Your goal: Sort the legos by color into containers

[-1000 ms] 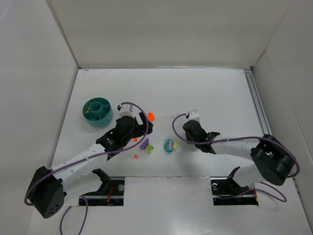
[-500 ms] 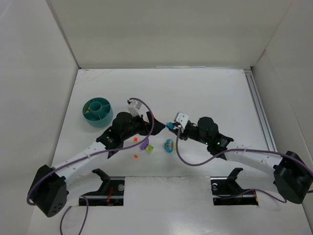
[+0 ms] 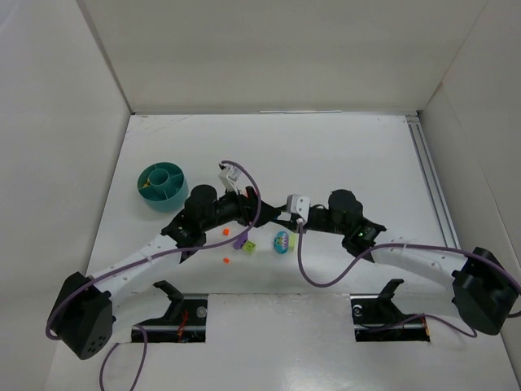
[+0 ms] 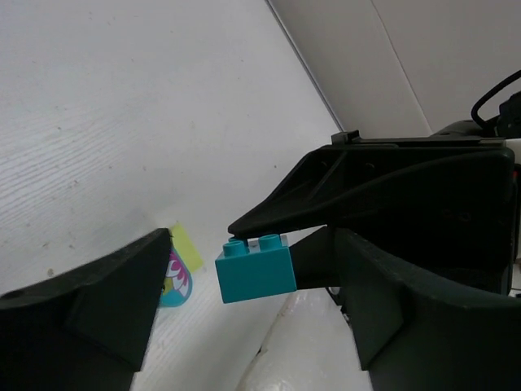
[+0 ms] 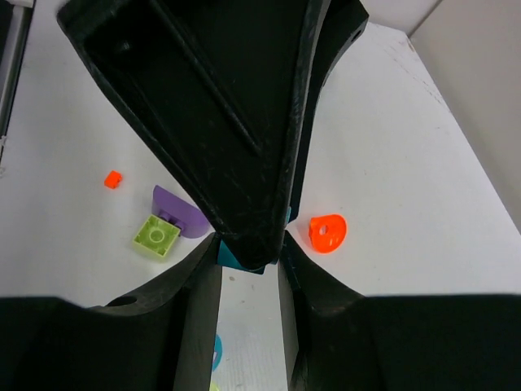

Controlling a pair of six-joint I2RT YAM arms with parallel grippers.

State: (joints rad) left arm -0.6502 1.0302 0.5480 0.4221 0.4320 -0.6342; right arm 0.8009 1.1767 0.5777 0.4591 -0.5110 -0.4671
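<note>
Top view first: the left tool and the right tool sit nose to nose about mid-bench, a bit closer to the near edge than the far one. Each arm reaches in from its own near corner. The teal round plastic tub with its wedge compartments is well off toward the left edge of the white bench. Loose bits lie just on the near side of the tools. A purple half-round piece is right beside a lime green square brick, and a cyan round piece with a printed pattern is to their right. There's one tiny orange bit by the left arm and a second orange bit nearer the near edge. Left wrist view: a cyan plastic two-stud brick is up off the bench, pinched by the right tool's black fingers, one over the studs and one at its side. The left tool is spread wide, its own fingers on either side of the brick and not touching it. Right wrist view: the right tool is clenched on that cyan brick, and only a sliver of it shows because part of the left tool sits right in front. On the bench below there's also an orange round piece with a hole, just right of the tips.
</note>
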